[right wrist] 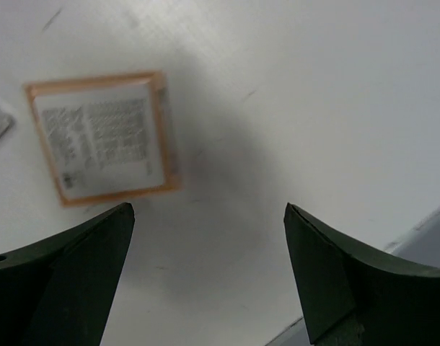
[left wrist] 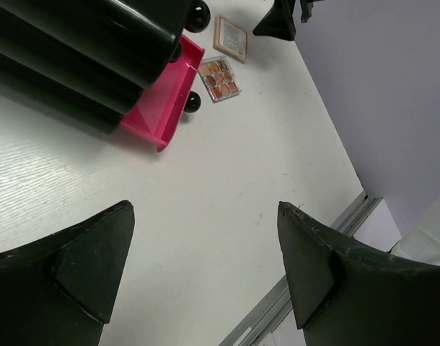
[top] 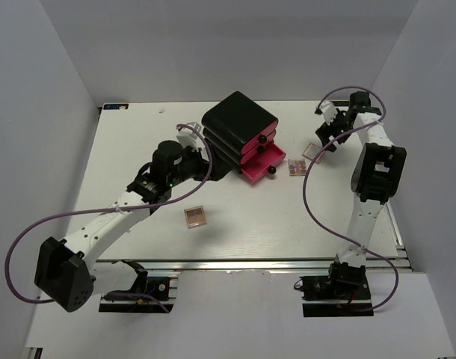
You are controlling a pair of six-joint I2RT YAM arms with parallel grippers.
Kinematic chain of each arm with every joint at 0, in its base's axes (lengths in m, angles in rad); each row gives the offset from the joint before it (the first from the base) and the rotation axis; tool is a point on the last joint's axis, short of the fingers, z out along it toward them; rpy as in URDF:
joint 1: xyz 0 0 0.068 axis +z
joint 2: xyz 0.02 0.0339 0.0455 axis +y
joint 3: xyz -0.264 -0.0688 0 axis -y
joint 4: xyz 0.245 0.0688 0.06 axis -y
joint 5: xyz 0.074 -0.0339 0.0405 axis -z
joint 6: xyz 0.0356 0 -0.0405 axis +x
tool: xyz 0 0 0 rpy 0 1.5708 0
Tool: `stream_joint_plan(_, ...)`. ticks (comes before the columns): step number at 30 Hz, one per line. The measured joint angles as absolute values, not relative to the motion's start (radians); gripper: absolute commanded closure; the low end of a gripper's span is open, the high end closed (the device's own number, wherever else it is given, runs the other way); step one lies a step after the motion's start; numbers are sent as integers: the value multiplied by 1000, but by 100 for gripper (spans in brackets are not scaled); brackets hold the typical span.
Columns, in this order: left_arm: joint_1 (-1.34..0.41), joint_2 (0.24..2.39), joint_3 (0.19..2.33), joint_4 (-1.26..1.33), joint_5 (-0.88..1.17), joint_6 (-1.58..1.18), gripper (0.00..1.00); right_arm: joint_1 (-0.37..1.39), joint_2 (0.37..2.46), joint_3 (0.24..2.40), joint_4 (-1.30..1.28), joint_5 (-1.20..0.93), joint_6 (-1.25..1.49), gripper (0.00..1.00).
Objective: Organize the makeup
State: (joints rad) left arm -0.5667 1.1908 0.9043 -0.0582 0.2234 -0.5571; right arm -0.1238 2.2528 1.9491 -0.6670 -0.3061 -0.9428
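Three small square palettes show in the top view. One (top: 196, 216) lies in the middle of the table. A multi-colour one (top: 296, 166) lies just right of the open pink drawer (top: 262, 169), and also shows in the left wrist view (left wrist: 220, 78). A tan-edged one (top: 311, 152) lies label side up beside it (right wrist: 101, 137) (left wrist: 231, 37). My right gripper (top: 323, 141) (right wrist: 209, 209) is open and empty, just above the table right of the tan-edged palette. My left gripper (top: 199, 158) (left wrist: 204, 209) is open and empty by the box's left side. Sticks, tube and brush are out of view.
The black three-drawer box (top: 239, 129) (left wrist: 83, 50) stands at the back centre, turned at an angle, with its bottom pink drawer (left wrist: 159, 104) pulled out. White walls close in the left, back and right. A metal rail (top: 265, 263) runs along the table's near edge.
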Motion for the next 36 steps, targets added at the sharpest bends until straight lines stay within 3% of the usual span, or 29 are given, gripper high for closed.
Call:
stream_joint_plan(8,-632,1316,958,-60,213,-528,10,-122,2290,1947,-891,-379,-1183,11)
stream_joint_plan(23,-730,1486,1098,-60,189,-480,11,-93,2308,1931,-893,-405,-1181,11)
stream_joint_plan(32,-812,1558,1121,-33,149,-381,12,-80,2324,1919,-838,-405,-1108,19)
stream_joint_plan(34,-820,1564,1121,-10,143,-363,12,-78,2328,1922,-834,-408,-1097,23)
stream_joint_plan(36,-825,1573,1121,8,138,-347,12,-78,2329,1923,-828,-411,-1086,34)
